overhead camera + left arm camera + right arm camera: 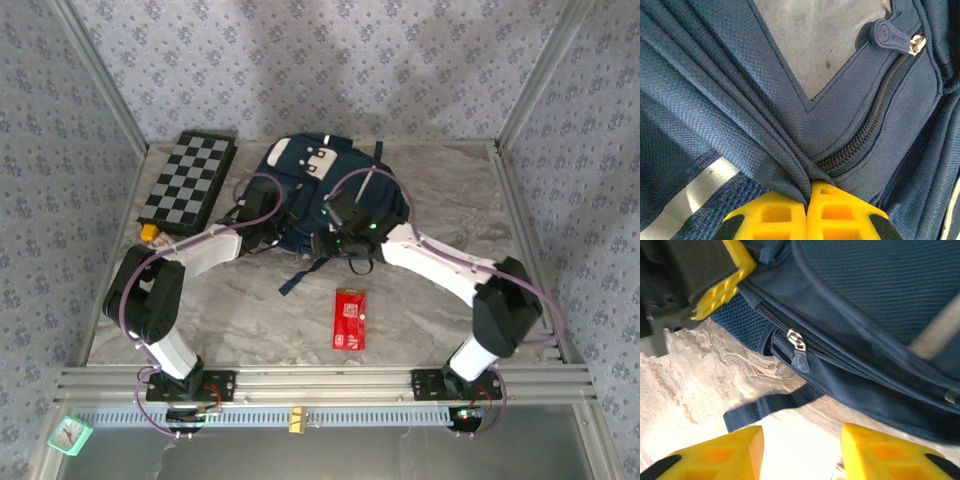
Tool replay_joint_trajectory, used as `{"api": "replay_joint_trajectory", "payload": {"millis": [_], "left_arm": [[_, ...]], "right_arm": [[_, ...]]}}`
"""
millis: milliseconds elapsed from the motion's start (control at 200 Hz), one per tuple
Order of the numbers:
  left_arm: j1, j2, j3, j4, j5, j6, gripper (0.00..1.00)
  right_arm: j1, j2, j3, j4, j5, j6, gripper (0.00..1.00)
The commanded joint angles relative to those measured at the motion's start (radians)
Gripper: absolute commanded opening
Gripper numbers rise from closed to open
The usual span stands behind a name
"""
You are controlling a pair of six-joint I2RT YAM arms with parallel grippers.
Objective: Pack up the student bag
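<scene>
The navy student bag (300, 165) lies at the back middle of the table. My left gripper (272, 228) is at its left side, shut on a fold of the bag's fabric (790, 170) beside a zipper line; its yellow fingertips (785, 215) meet around the cloth. A zipper pull (887, 35) hangs further up. My right gripper (335, 242) hovers at the bag's near edge, open with nothing between its fingers (801, 434). Ahead of it are a side zipper pull (800, 357) and a loose dark strap (770, 407) on the table. The left gripper's yellow finger (722, 287) shows at the upper left.
A black-and-white chessboard (190, 180) lies at the back left, with a small yellow item (150, 233) at its near corner. A red packet (349, 319) lies on the marble table in front of the bag. Metal frame posts border both sides.
</scene>
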Motion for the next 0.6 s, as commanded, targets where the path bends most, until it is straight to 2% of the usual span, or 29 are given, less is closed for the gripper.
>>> {"api": "replay_joint_trajectory", "payload": {"millis": [0, 200, 395, 595], "left_arm": [[-0.024, -0.034, 0.048, -0.026, 0.052, 0.029, 0.00], [-0.019, -0.038, 0.058, -0.032, 0.045, 0.036, 0.00], [-0.017, -0.031, 0.069, -0.033, 0.051, 0.042, 0.00], [-0.020, -0.030, 0.054, 0.002, 0.059, 0.039, 0.00]], "right_arm": [[0.003, 0.097, 0.041, 0.096, -0.010, 0.025, 0.41], [0.005, 0.158, 0.035, 0.162, 0.065, 0.054, 0.39], [-0.003, 0.186, 0.005, 0.284, 0.065, 0.046, 0.36], [-0.005, 0.223, 0.034, 0.307, 0.127, 0.047, 0.33]]}}
